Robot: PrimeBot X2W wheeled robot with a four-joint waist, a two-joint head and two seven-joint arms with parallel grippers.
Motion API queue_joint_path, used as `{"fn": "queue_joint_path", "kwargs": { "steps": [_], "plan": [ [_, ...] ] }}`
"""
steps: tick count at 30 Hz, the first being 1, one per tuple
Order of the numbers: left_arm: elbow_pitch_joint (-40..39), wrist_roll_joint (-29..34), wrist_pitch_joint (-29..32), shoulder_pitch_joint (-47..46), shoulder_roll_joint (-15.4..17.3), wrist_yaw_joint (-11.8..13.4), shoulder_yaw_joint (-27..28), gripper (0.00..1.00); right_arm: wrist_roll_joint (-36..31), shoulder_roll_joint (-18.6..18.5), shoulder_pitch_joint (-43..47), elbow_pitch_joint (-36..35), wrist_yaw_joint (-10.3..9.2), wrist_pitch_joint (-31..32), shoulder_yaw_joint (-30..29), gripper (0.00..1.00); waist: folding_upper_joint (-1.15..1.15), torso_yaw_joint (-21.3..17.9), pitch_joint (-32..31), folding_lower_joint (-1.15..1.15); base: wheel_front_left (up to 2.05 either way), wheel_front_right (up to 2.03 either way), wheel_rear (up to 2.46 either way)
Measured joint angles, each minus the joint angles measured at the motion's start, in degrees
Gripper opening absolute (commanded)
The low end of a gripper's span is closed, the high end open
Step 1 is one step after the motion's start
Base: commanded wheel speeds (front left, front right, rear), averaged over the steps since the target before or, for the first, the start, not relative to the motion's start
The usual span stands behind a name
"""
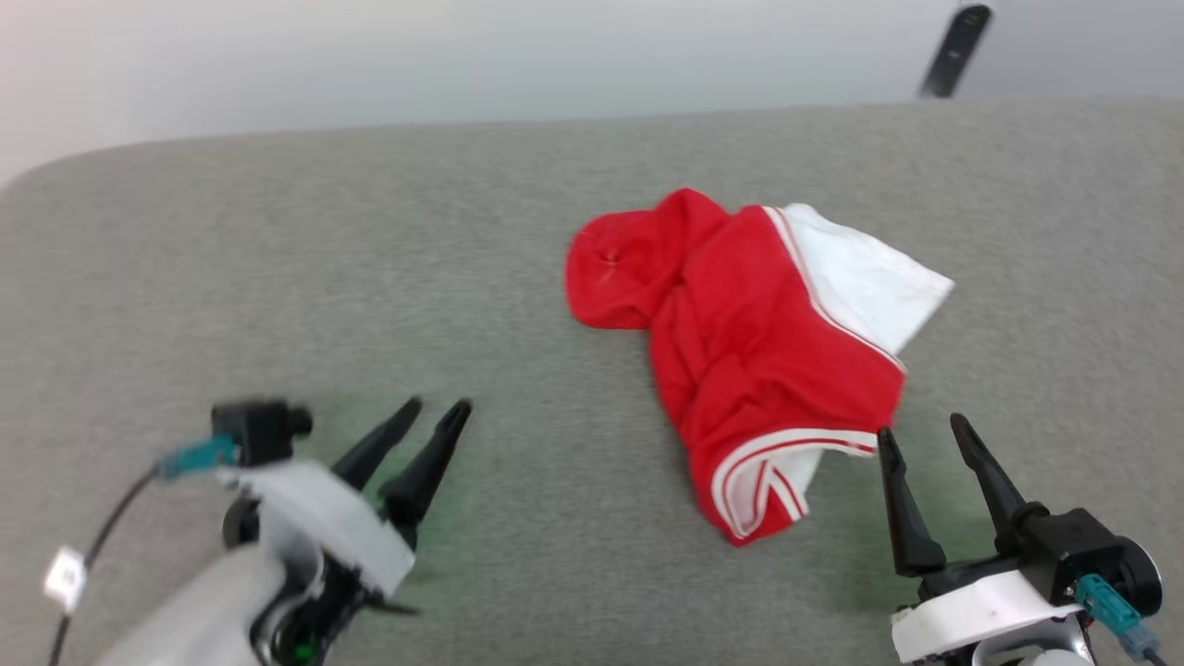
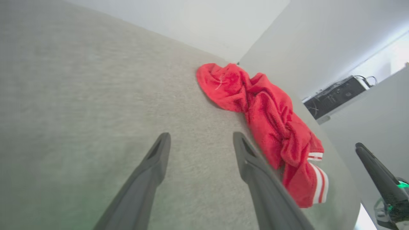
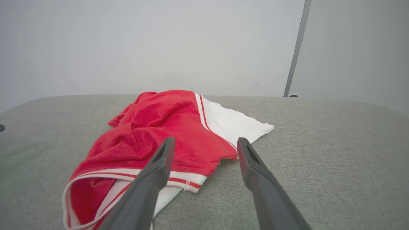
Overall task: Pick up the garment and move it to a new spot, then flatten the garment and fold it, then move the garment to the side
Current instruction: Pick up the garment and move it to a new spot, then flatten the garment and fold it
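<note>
The garment (image 1: 749,342) lies crumpled on the grey fabric surface (image 1: 370,277), right of centre, red with a white panel at its far right and a white striped band at its near end. My right gripper (image 1: 920,430) stands open just off the garment's near right edge, its left fingertip (image 1: 886,439) close to the striped band. In the right wrist view the garment (image 3: 166,140) lies right before that open gripper (image 3: 206,142). My left gripper (image 1: 435,409) is open at the lower left, well apart from the cloth. The left wrist view shows the garment (image 2: 271,127) beyond the open left gripper (image 2: 201,137).
The grey surface (image 3: 319,153) ends at a rounded far edge with a pale wall behind it. A dark slanted object (image 1: 957,51) stands past the far right edge. The left wrist view shows a dark box with cables (image 2: 335,95) off the surface and my right gripper's finger (image 2: 377,172).
</note>
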Motion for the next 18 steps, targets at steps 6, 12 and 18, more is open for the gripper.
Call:
{"fn": "queue_joint_path", "kwargs": {
  "steps": [6,12,18],
  "plan": [
    [-0.76,11.50,0.00,12.46,-5.04,0.38,15.29,1.00,-1.23,-0.48,0.15,1.92,0.00,-0.01,-1.40,1.00,0.00,3.38,-1.27,0.00,0.00,0.00,0.00],
    [-6.21,26.91,0.00,21.71,-10.57,2.86,27.33,1.00,-0.73,-3.38,0.11,3.64,0.00,2.44,-1.12,1.00,0.00,6.47,-2.34,0.00,0.00,0.00,0.00],
    [-11.92,39.23,0.00,28.04,-16.36,4.08,36.08,1.00,2.76,-10.81,-5.73,5.04,0.00,13.11,3.04,1.00,0.00,9.03,-2.66,0.00,0.00,0.00,0.00]
  ]
}}
